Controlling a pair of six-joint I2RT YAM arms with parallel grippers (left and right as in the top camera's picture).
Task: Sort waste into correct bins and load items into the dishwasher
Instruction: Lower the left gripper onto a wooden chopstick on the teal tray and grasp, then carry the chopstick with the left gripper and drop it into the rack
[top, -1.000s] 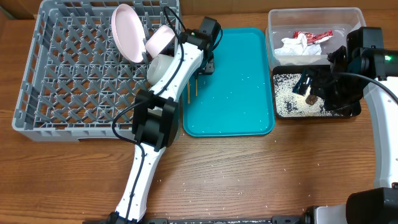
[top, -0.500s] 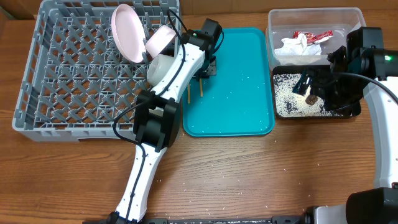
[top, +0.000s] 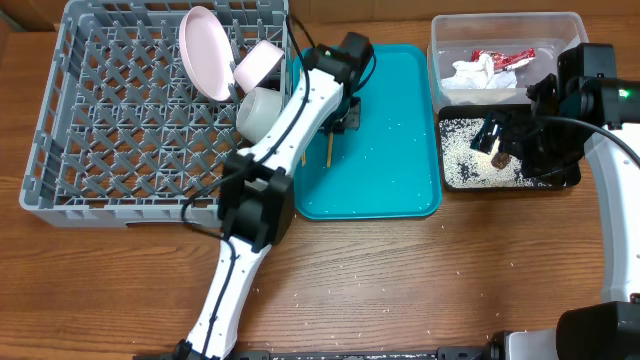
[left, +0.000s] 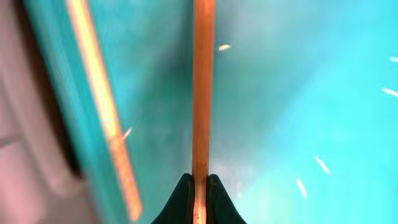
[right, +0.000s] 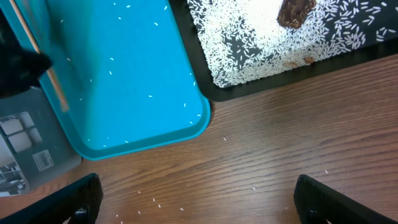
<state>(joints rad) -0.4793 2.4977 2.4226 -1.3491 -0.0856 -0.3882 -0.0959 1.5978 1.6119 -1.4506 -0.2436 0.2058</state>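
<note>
one wooden chopstick (left: 202, 93) is pinched near its middle between the shut jaws of the left gripper (left: 199, 190), over the teal tray (left: 298, 93). a second chopstick (left: 99, 118) lies along the tray's rim. with so thin a hold, the stick could be swivelled or dropped before the dish rack (top: 110, 120) is reached. the right gripper (right: 199, 205) is held wide open and empty.

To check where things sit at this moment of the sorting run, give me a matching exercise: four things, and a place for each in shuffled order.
Things:
1. red wrapper
2. rice grains
3. chopstick
4. round plate

Places:
A. standing on edge in the grey rack
B. in the clear tub
C. pinched in the left claw over the teal tray
D. spread in the black tray

Pairs: 1-B, 2-D, 3-C, 4-A
</note>
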